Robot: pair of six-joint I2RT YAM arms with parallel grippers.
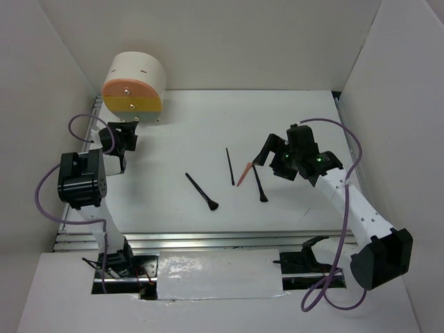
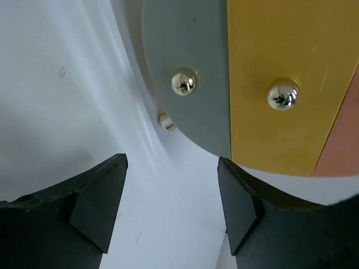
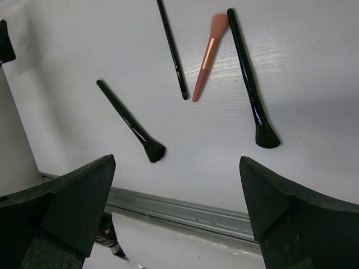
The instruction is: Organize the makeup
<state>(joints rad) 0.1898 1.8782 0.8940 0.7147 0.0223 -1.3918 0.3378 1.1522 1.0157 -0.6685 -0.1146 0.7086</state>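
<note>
Top view: the makeup lies mid-table, a long brush [image 1: 201,192], a stick [image 1: 229,166], a pink brush [image 1: 244,173] and an end brush [image 1: 259,184], all at 6 to 8 o'clock from my right gripper [image 1: 267,154] and well apart from my left gripper [image 1: 123,142] by the box [image 1: 135,87]. Left wrist: my left gripper [image 2: 171,162] is open and empty, facing only the box front [image 2: 269,84]. Right wrist: my right gripper [image 3: 176,162] is wide open, holding nothing, with the end brush [image 3: 247,73] ahead at 1 o'clock, its long axis running 11 to 5, so I judge the right arm nearer.
</note>
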